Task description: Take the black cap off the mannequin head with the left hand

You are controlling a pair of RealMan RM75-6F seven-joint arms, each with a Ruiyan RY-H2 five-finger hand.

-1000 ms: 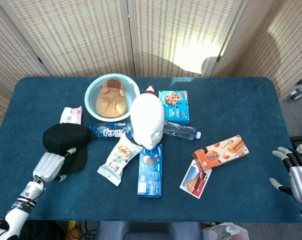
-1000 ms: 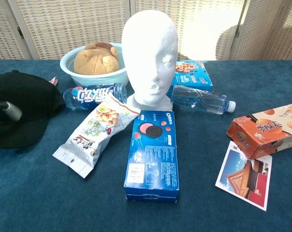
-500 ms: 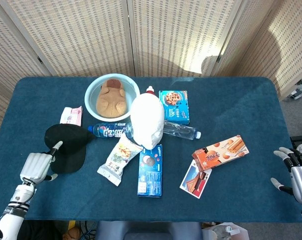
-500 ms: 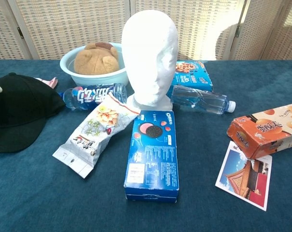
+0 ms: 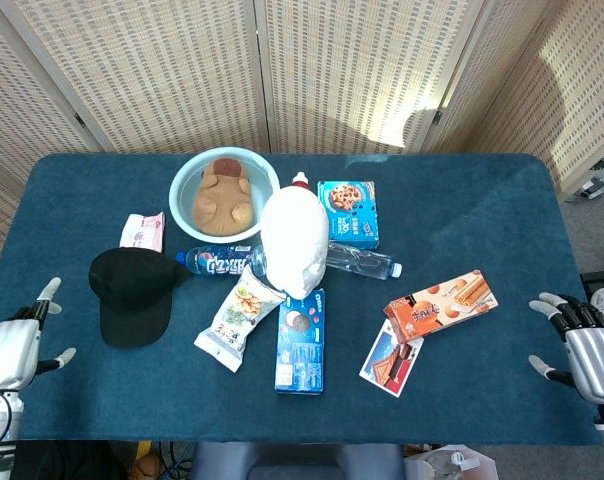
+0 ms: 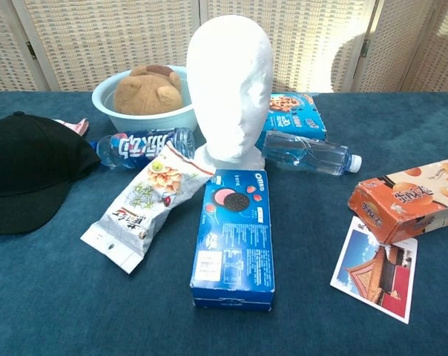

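Blue table (image 5: 462,215), lattice screens (image 5: 162,70) behind; black cap (image 5: 132,292) lying flat; both hands' fingers spread, empty

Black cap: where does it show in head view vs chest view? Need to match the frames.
Head view: the black fabric cap lies flat on the blue table, left of centre, off the mannequin.
Chest view: same cap at the far left edge, partly cut off.
Shared landmark: the white foam mannequin head, to the cap's right in both.

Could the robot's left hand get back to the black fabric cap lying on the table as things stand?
Probably yes. The left hand sits open at the table's edge, and only bare blue tabletop lies between it and the black fabric cap.
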